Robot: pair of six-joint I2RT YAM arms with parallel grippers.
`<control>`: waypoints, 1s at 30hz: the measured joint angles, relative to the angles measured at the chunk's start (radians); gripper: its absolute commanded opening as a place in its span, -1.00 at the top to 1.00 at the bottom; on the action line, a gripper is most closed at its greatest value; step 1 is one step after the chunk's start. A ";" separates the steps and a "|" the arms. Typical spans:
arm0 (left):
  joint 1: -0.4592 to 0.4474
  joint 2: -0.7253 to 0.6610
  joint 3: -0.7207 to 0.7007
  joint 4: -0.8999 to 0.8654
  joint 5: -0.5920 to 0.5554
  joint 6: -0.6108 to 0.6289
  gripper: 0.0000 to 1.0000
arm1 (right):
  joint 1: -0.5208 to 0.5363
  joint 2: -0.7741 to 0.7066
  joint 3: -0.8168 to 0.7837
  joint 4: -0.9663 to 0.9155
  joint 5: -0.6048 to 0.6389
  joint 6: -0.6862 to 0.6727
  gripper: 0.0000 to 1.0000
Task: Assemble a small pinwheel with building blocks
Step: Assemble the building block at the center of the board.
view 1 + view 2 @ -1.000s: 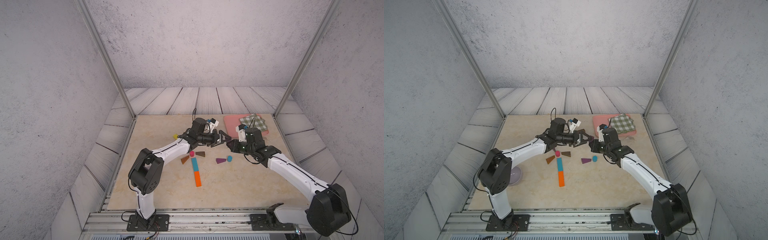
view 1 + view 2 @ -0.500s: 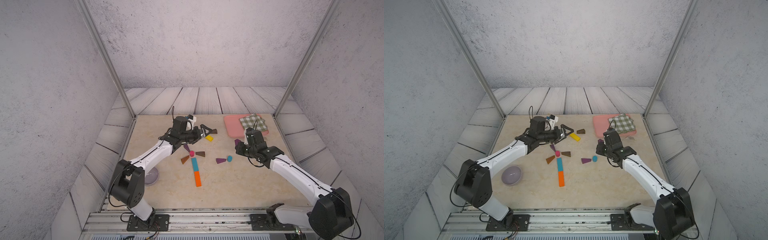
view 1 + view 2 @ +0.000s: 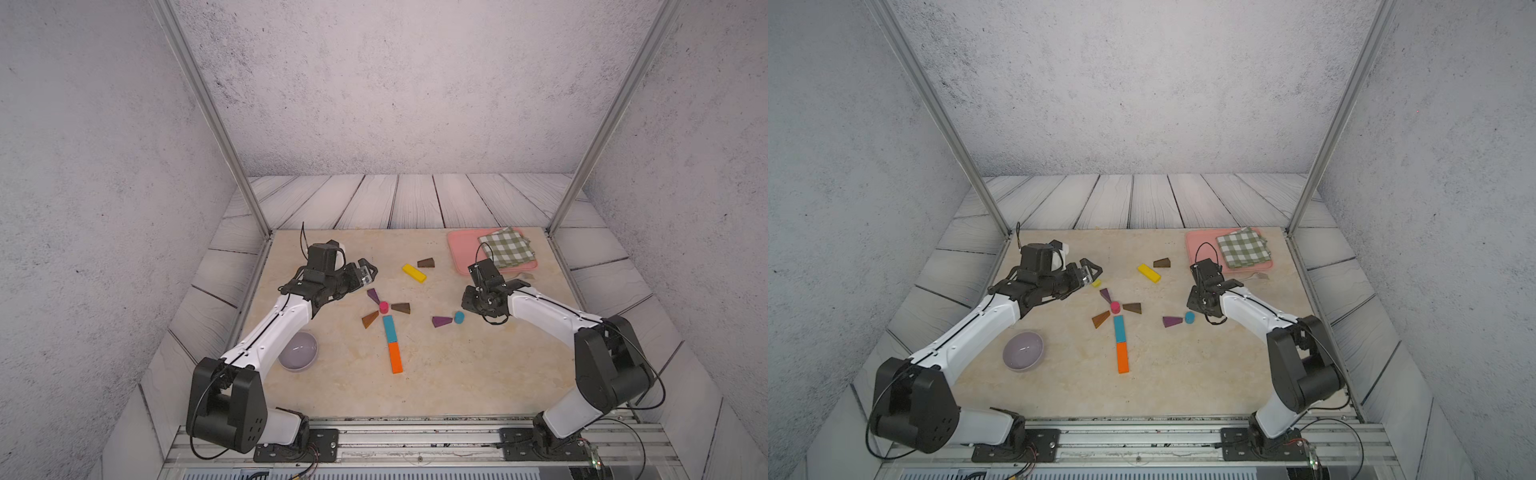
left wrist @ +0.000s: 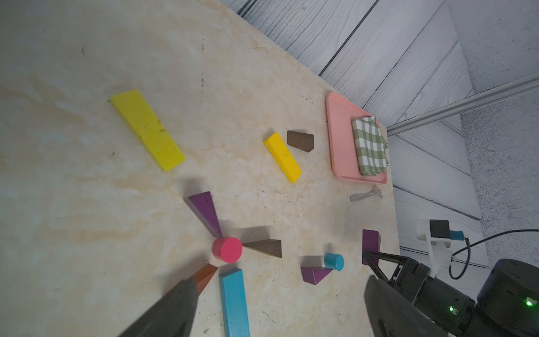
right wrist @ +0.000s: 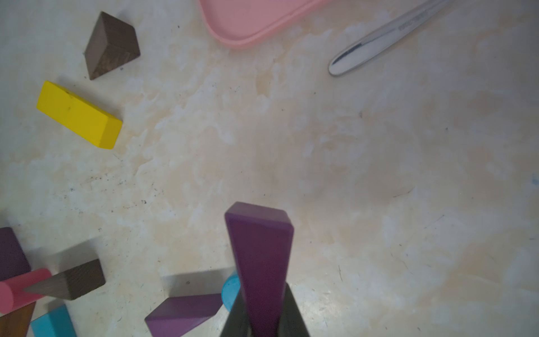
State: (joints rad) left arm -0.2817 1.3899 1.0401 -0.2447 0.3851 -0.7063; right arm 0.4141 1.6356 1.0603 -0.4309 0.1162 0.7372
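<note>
Three wedges (image 3: pixel 372 294) fan around pink cylinder (image 3: pixel 383 307) – teal bar (image 3: pixel 389 327) abuts orange bar (image 3: pixel 395 357)

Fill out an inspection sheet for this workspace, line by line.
Surface: beige marbled tabletop, bare patches marked with dark specks.
Job's things: pink cylinder ringed by hub purple wedge, dark brown wedge and reddish-brown wedge; teal bar and orange bar in line toward the robot. Yellow bar, brown wedge, loose purple wedge, blue cylinder and flat yellow block lie loose.
Clutter: pink tray with checked cloth, fork beside it, lilac bowl.
Claws: left claw open, empty; right claw shut on held purple wedge.
Cables: black cables at both wrists, more at the arm bases.
Surroundings: grey walls, metal posts, plank panels.
</note>
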 measured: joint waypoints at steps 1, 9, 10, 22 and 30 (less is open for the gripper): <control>0.003 0.000 -0.002 -0.003 0.001 0.004 -0.92 | 0.000 0.020 0.010 0.005 0.000 0.003 1.00; 0.023 0.000 -0.005 -0.006 0.022 0.023 -0.92 | 0.002 0.135 0.075 0.030 -0.001 0.014 1.00; 0.026 0.000 -0.005 -0.006 0.025 0.026 -0.92 | 0.002 0.145 0.086 0.030 -0.001 0.014 1.00; 0.044 0.028 -0.005 -0.006 0.055 0.030 -0.92 | 0.010 0.254 0.151 0.031 -0.040 0.004 1.00; 0.046 0.065 -0.005 -0.006 0.076 0.031 -0.92 | 0.016 0.264 0.176 0.005 -0.037 -0.021 0.96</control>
State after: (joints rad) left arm -0.2356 1.4548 1.0348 -0.2504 0.4606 -0.6758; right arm 0.4301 1.8992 1.2362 -0.4255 0.0795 0.7162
